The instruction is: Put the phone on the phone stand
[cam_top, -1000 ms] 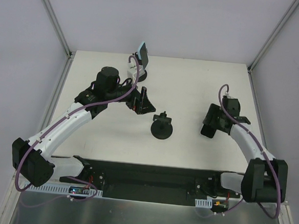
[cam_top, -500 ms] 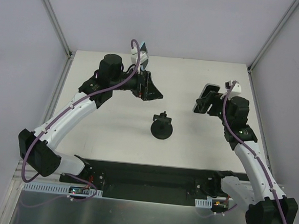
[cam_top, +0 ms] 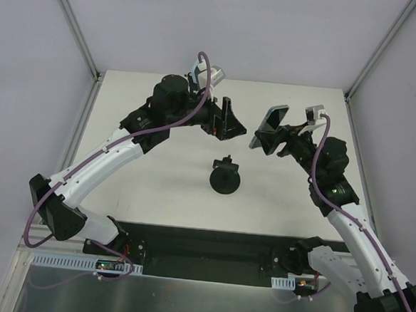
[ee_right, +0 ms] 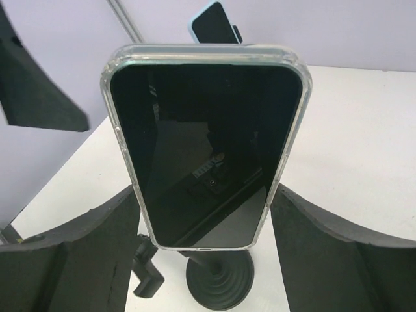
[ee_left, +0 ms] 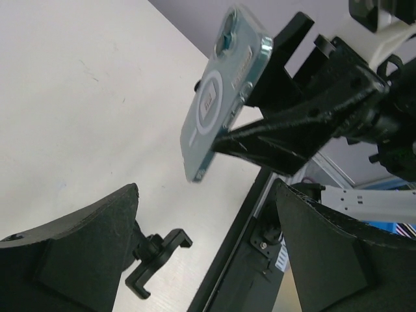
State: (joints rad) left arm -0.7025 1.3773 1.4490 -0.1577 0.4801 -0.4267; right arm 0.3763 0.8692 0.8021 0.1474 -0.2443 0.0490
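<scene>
Above a white bench (cam_top: 157, 174) walled in pale grey, the right gripper (cam_top: 279, 137) pinched a pale-blue, black-screened phone in a clear case (cam_top: 269, 124) by its long edges, aloft just upper right of the black round-based phone stand (cam_top: 225, 180) at frame centre. The left gripper (cam_top: 227, 119) hung spread and empty. The phone looked stiff, slick and breakable, so that side-edge hold seemed right.

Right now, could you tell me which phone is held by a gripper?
The clear-cased phone, held up in the right gripper; the blue-edged phone stands apart at the back, ungripped.
</scene>
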